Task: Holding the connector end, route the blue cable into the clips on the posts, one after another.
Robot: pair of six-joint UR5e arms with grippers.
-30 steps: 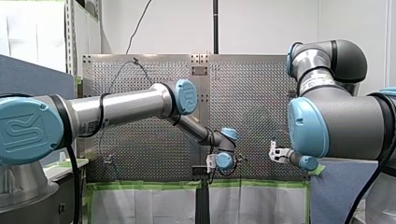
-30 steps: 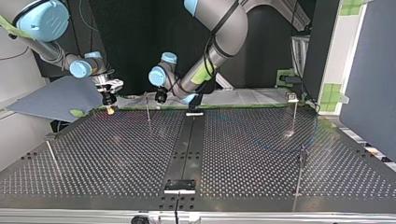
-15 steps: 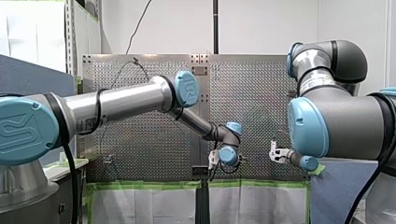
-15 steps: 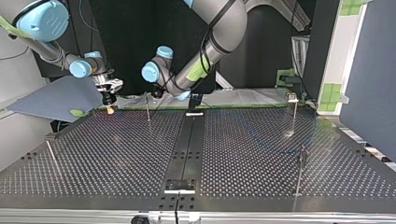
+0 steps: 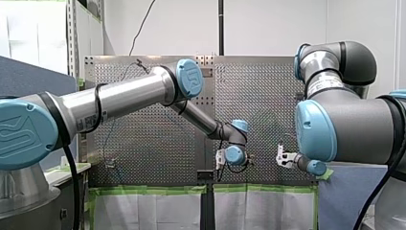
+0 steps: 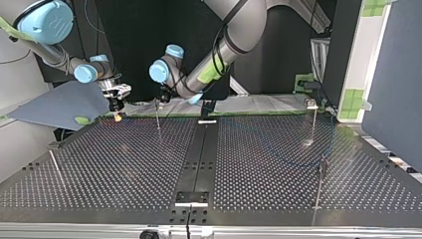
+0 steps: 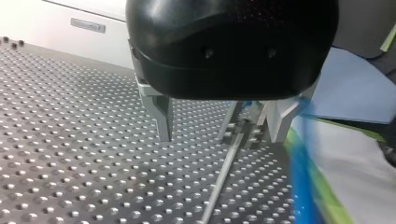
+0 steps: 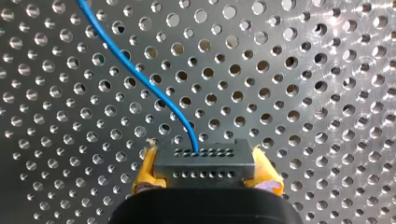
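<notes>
One connector (image 8: 204, 157) clamped in my right end effector (image 8: 205, 179) — blue cable (image 8: 140, 77) ahead.

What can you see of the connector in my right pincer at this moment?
The connector is a small dark grey rectangular block, plastic by its look, with two rows of tiny holes. My right pincer is shut on it, a yellow pad against each short side. The blue cable leaves a hole in one row and curves away over the perforated panel. The block sits square in the grip.
</notes>
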